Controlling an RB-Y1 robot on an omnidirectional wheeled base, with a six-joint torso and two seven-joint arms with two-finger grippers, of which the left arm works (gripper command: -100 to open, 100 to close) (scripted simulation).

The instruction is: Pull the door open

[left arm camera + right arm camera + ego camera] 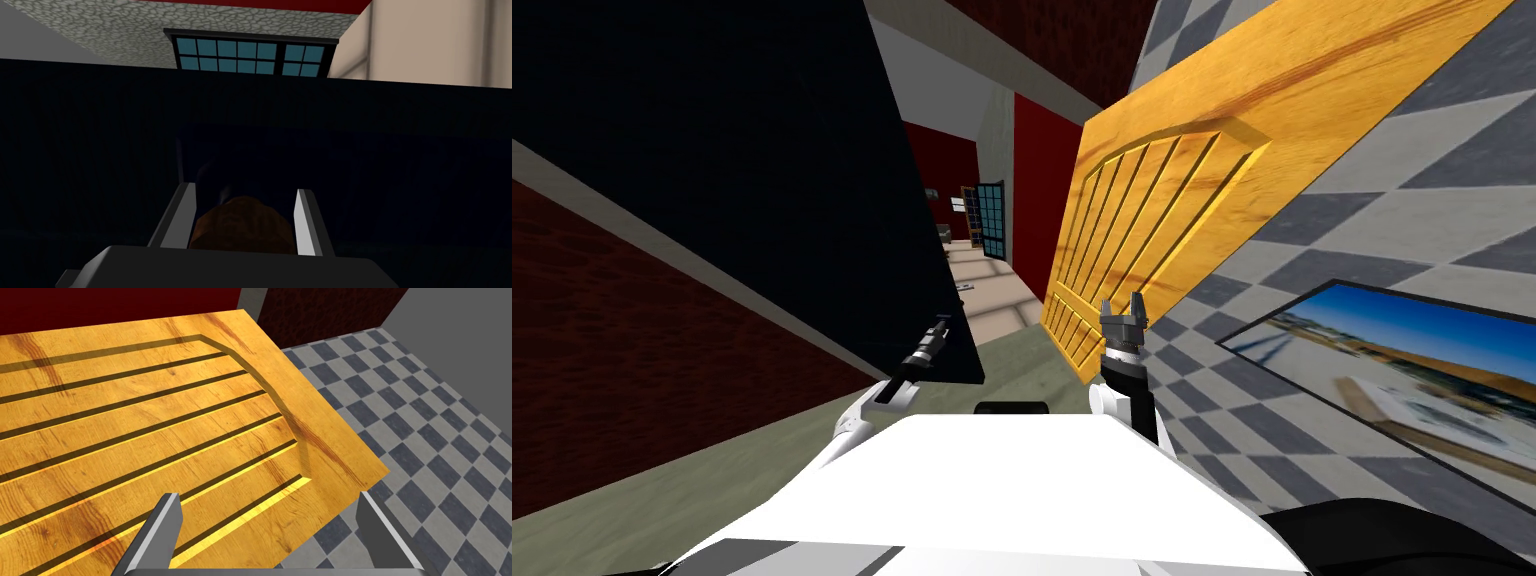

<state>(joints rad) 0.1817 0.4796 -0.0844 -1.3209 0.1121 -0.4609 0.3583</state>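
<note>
L fingers (306, 220) closed on a brown knob (240, 222): it sits btwn the two blades, right up against the dark box, both sides pressed. Knob sticks out from the dark door (400, 175), a flat near-black panel just ahead of the blades. In head view my L arm reaches fwd to that door (762, 180), hand at its lower free edge.

R fingers (162, 528) spread wide, nothing btwn them, touching nothing. R hand held up beside the chest, blades pointing at a yellow wooden door (150, 413) w/ long parallel grooves in a sunken panel. That door (1192, 190) stands close ahead of the R hand, by a grey/dark chequered wall (1362, 230). Framed picture (1392, 370) hangs on the same wall, to my R.

Btwn the two doors a gap w/ a strip of pale floor (1002, 300) runs back into a farther room. At its far end, a window (992, 220) w/ blue panes in a dark frame; L wrist cam catches it over the dark door's edge too. Red walls (1047, 180) around it.
</note>
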